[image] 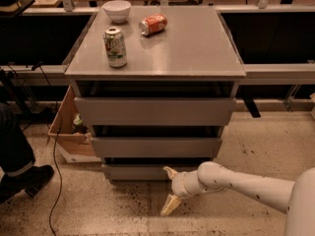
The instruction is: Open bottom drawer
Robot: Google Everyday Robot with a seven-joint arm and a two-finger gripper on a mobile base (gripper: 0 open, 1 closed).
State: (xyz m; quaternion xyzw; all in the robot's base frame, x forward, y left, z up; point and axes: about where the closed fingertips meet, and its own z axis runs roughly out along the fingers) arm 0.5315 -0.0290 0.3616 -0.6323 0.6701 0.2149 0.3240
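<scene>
Lining up on the bottom drawer (133,171) at lower centre of frame, lowest in the grey cabinet (187,48). Front looks shut, so approach step, not yet pulling. Just in front of it, the gripper (168,191) has fingers spread wide, upper tip by the drawer's edge. Next, prob: catch the front's lip, then pull straight out.

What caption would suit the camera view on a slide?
Open pincer poised at the front of the bottom drawer of the grey cabinet.
</scene>
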